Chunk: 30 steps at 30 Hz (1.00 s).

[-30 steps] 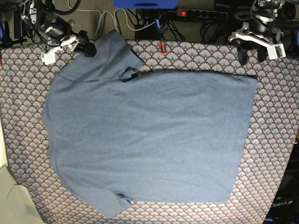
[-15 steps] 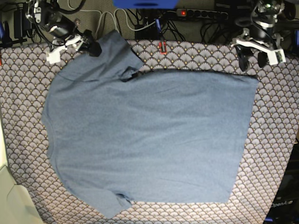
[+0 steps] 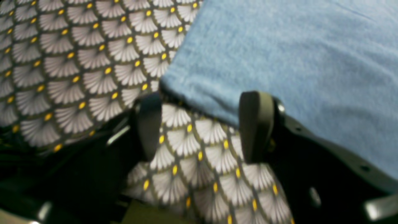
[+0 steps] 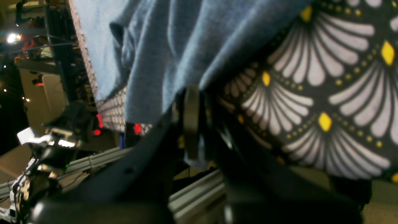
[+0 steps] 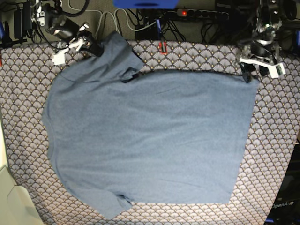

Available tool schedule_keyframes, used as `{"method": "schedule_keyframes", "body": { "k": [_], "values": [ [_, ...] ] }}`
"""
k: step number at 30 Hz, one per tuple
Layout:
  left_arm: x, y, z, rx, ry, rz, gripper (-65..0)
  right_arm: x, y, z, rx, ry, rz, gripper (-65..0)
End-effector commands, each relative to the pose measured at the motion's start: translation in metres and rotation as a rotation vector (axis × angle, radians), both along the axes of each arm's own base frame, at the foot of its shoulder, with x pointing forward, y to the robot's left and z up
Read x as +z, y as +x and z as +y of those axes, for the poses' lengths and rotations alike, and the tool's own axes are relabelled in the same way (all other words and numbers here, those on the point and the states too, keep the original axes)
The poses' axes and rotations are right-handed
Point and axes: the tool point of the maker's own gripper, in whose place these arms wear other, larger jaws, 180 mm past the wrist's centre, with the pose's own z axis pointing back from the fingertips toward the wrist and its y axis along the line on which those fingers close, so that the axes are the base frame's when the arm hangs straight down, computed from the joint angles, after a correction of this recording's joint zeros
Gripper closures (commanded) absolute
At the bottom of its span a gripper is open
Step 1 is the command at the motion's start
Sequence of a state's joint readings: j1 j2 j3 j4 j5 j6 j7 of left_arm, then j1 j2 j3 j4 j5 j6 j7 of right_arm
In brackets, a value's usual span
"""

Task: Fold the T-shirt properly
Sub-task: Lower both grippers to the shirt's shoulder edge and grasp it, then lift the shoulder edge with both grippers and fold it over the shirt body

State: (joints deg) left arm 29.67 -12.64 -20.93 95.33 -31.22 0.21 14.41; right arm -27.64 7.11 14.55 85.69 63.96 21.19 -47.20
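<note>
The slate-blue T-shirt (image 5: 150, 136) lies spread flat on the fan-scale tablecloth (image 5: 28, 93), with no lettering showing. Its far sleeve (image 5: 117, 51) points to the back left. My right gripper (image 5: 97, 48) is at that sleeve's edge. In the right wrist view its jaws are shut (image 4: 191, 93), with the blue cloth (image 4: 155, 46) draping from the tips. My left gripper (image 5: 251, 75) sits at the shirt's back right hem corner. In the left wrist view it stands open (image 3: 202, 127), with the corner of the shirt (image 3: 279, 56) just ahead of its fingertips and tablecloth (image 3: 77, 62) showing between them.
Behind the table's back edge are a power strip (image 5: 201, 14) and tangled cables (image 5: 140, 23). A small red item (image 5: 162, 48) sits at the back edge. A pale beige surface (image 5: 9, 197) fills the front left corner.
My right gripper moved right onto the sleeve's edge and shut there. My left gripper came down and slightly forward to the hem corner, staying open.
</note>
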Motion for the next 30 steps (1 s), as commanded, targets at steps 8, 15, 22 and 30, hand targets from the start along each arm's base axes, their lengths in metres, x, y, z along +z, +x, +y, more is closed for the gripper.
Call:
{"method": "schedule_keyframes", "body": {
  "k": [8,15,22,30],
  "values": [
    [-0.026,0.006,0.002,0.061,-0.051,0.017,-38.8,-0.009,-0.014,0.002,0.038,-0.02,0.062,0.0],
    [-0.023,0.007,0.013,0.127,-0.064,-0.009,-38.8,-0.009,-0.014,0.002,0.038,-0.02,0.062,0.0],
    [-0.037,0.015,0.016,0.153,-0.089,0.007,-38.2,-0.008,-0.008,-0.001,0.045,-0.031,0.051,0.0],
    [-0.036,0.019,0.016,0.158,-0.091,-0.001,0.0,-0.008,-0.009,-0.009,0.056,-0.051,0.053,0.0]
  ]
}}
